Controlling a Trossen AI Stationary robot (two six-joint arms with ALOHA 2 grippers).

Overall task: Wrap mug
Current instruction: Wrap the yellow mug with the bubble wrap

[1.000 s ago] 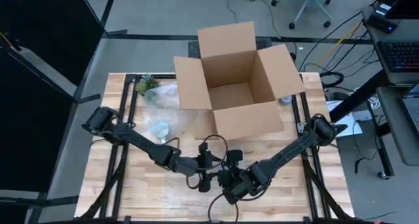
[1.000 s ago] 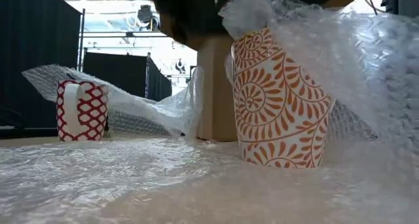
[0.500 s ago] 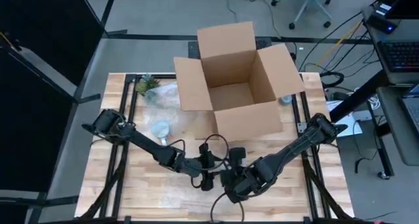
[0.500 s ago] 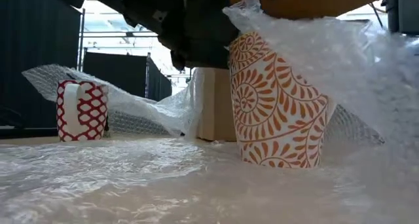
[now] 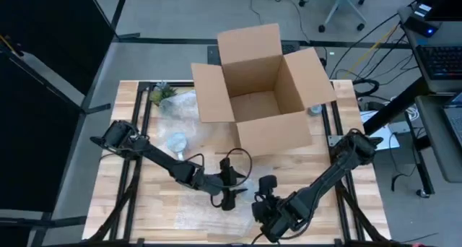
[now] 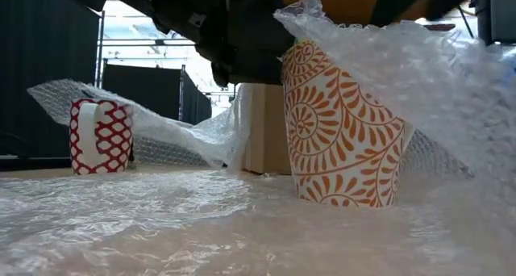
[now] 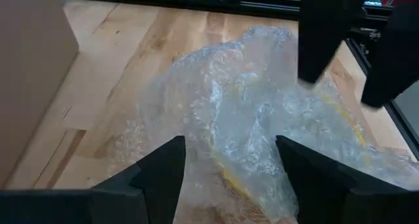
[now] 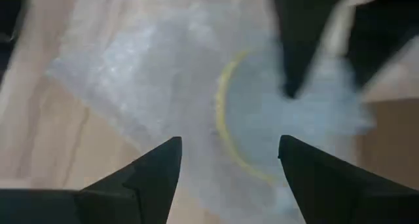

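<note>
- Mug (image 6: 343,131), orange scroll pattern on white, stands upright on the bubble wrap (image 6: 161,227) near the table's front middle, a flap of the sheet draped over its rim and far side.
- Handling call: ceramic, so rigid, fairly heavy and breakable; glazed wall likely slick under plastic. The wrap is the opposite, light, floppy, springy, so it will probably unfold unless pinned.
- Best hold, I'd say: pinch the loose film edge, not the mug; steady the mug by its rim or wall.
- Left gripper (image 5: 229,198) hangs over the mug, fingers (image 7: 157,178) spread wide with crumpled wrap between them, gripping nothing.
- Right gripper (image 5: 268,212) sits just beside it, nearer the table's front edge, fingers (image 8: 157,175) also spread apart above the mug's yellow rim (image 8: 226,132).
- Low view shows the pattern; the high view hides the mug under the arms but shows the open cardboard box (image 5: 256,95) behind.
- Only the low view shows a red-patterned mug (image 6: 100,135) well apart.
</note>
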